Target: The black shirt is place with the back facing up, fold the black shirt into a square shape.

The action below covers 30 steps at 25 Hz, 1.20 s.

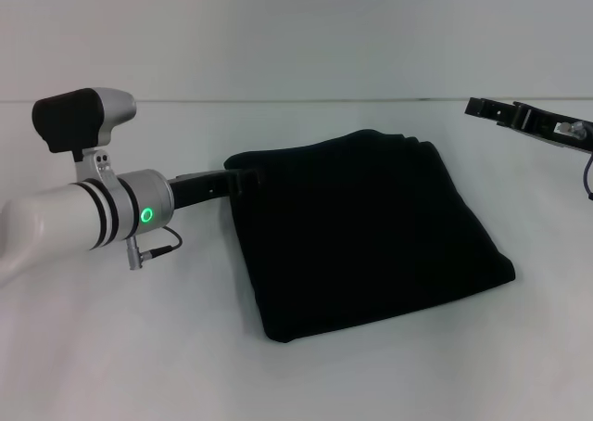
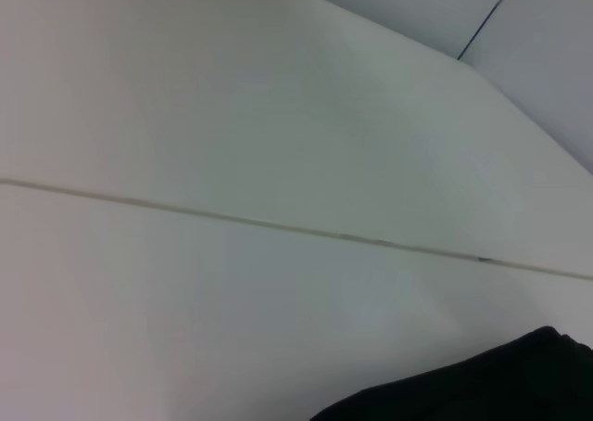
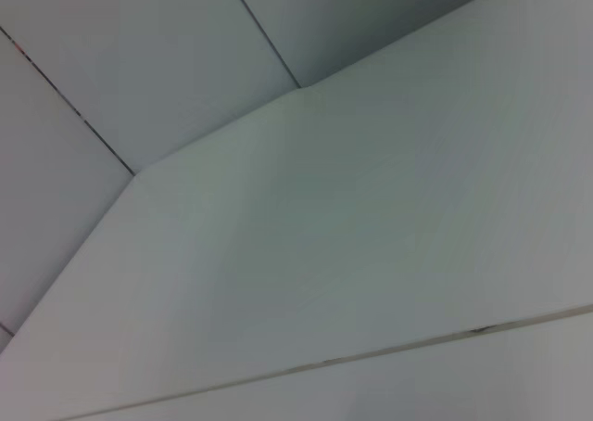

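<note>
The black shirt (image 1: 361, 231) lies folded into a rough square, several layers thick, in the middle of the white table (image 1: 111, 356). My left gripper (image 1: 239, 180) reaches in from the left and meets the shirt's far-left corner, black against black fabric. In the left wrist view only a corner of the black shirt (image 2: 491, 384) shows. My right gripper (image 1: 480, 108) hangs raised at the far right, apart from the shirt. The right wrist view shows only table and wall.
The white left arm (image 1: 83, 212) with a green light stretches across the table's left side. A thin seam (image 1: 278, 100) marks where two parts of the table meet.
</note>
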Motion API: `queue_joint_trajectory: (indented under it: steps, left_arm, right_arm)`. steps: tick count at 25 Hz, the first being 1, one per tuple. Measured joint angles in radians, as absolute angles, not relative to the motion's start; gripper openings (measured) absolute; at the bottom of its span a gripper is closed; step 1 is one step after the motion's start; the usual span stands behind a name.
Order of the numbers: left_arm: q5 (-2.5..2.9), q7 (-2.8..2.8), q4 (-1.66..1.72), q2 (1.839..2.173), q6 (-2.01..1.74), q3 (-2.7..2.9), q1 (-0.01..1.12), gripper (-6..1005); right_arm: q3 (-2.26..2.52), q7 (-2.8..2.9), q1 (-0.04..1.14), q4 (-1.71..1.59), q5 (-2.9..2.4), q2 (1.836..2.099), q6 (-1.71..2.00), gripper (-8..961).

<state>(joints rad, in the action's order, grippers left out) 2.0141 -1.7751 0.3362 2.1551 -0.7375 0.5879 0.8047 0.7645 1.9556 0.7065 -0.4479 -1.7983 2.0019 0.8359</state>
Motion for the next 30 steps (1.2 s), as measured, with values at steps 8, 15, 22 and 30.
queue_joint_trajectory:
  steps: [8, 15, 22, 30]
  left_arm:
    - [2.016, -1.775, 0.333, 2.155, -0.729, 0.592, 0.806, 331]
    - [2.017, -1.774, 0.334, 2.150, -0.729, 0.595, 0.824, 55]
    - [2.017, -1.777, 0.335, 2.139, -0.731, 0.623, 0.862, 3]
    - [2.019, -1.778, 0.340, 2.119, -0.728, 0.644, 0.902, 18]
  right_arm:
    - [0.762, 1.954, 0.706, -0.448, -1.798, 2.005, 0.836, 689]
    - [0.762, 1.954, 0.704, -0.448, -1.798, 2.006, 0.835, 640]
    - [0.762, 1.954, 0.702, -0.445, -1.798, 2.008, 0.835, 640]
    - [0.762, 1.954, 0.697, -0.440, -1.798, 2.008, 0.836, 641]
